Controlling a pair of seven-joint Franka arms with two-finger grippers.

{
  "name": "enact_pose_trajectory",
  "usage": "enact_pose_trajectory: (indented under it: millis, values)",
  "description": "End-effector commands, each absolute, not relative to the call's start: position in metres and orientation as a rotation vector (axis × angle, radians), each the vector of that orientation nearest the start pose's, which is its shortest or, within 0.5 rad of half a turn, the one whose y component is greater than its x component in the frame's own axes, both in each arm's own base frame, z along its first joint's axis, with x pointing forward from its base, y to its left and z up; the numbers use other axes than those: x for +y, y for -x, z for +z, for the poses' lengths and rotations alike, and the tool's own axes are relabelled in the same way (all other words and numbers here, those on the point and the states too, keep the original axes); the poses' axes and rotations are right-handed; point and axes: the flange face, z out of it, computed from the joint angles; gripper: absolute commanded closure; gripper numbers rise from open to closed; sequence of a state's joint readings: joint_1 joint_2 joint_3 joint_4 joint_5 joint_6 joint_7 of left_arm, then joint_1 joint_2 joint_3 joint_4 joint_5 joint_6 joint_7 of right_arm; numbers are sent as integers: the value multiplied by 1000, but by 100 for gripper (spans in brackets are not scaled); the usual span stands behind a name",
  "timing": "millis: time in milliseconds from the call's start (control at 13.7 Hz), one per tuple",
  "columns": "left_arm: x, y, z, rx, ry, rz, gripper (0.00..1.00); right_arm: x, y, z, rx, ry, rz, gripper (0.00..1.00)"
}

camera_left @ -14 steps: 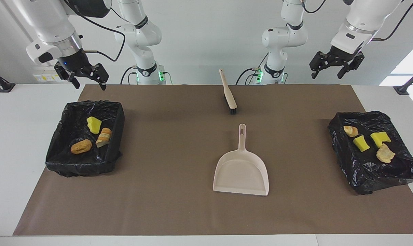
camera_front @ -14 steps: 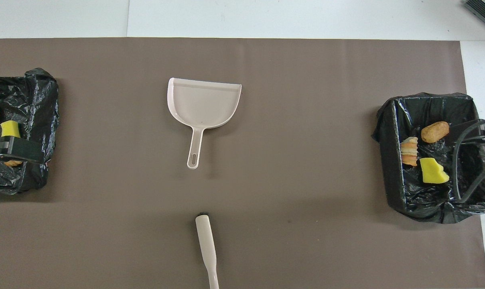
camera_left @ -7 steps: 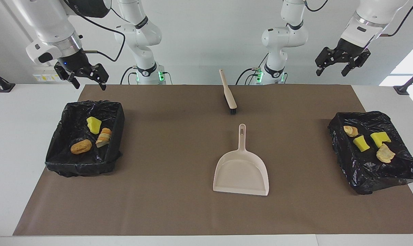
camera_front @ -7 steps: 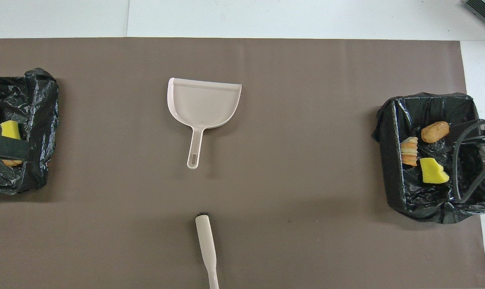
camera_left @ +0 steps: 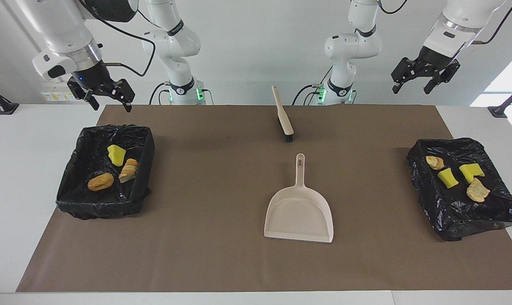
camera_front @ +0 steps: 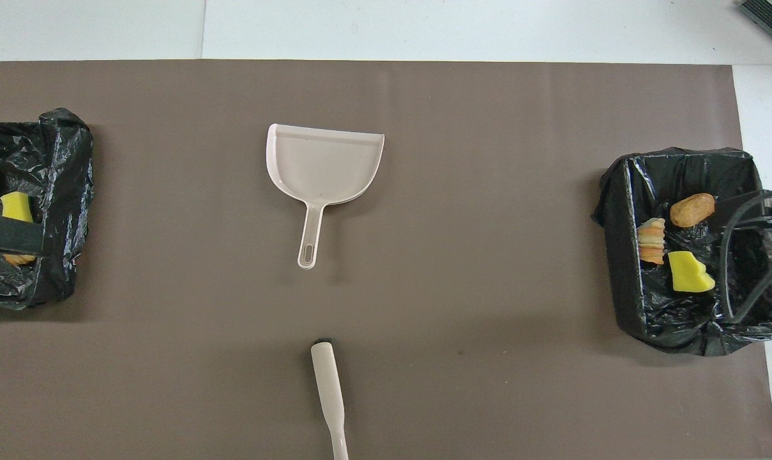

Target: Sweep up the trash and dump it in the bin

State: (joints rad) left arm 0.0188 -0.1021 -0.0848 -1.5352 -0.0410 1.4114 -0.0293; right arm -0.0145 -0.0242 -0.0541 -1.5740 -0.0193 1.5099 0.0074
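- The desk (camera_left: 10, 178) carries a brown mat (camera_left: 222, 190), and two bins lined with black bags sit on it, one toward each arm's end.
- The bin at the right arm's end (camera_left: 105, 169) holds three pieces of trash: a yellow sponge chunk (camera_left: 116, 155), a layered bread-like lump (camera_left: 129, 169) and an orange-brown roll (camera_left: 100, 181).
- The bin at the left arm's end (camera_left: 463, 188) holds four pieces of trash: a tan lump (camera_left: 434, 162), two yellow sponge chunks (camera_left: 448, 177) side by side, and a beige lump (camera_left: 477, 190) farther from the robots than those.
- No trash lies on the mat itself; all seven pieces are inside the bins.
- The pale pink dustpan (camera_left: 299, 212) lies flat near the middle of the mat, its handle pointing toward the robots and its mouth away from them.
- The beige brush (camera_left: 283, 114) lies nearer to the robots than the dustpan, bristle end toward the dustpan's handle, apart from it.
- The right tool (camera_left: 107, 96) hangs in the air high above its bin, fingers spread apart and holding nothing.
- The left tool (camera_left: 425, 78) is raised high above the left arm's end of the desk, fingers apart and empty; in the overhead view it overlaps the bin there.
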Motion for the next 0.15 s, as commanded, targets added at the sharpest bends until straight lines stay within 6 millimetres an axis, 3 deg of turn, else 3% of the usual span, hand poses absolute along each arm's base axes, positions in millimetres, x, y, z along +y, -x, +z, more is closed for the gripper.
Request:
enact_pose_trajectory:
  millis: [0, 73]
  values:
    - [-38, -502, 684, 71, 3181, 15, 0, -39, -536, 629, 146, 3155, 76, 0]
    - [-38, -503, 684, 59, 3183, 4, 0, -39, -536, 629, 146, 3155, 76, 0]
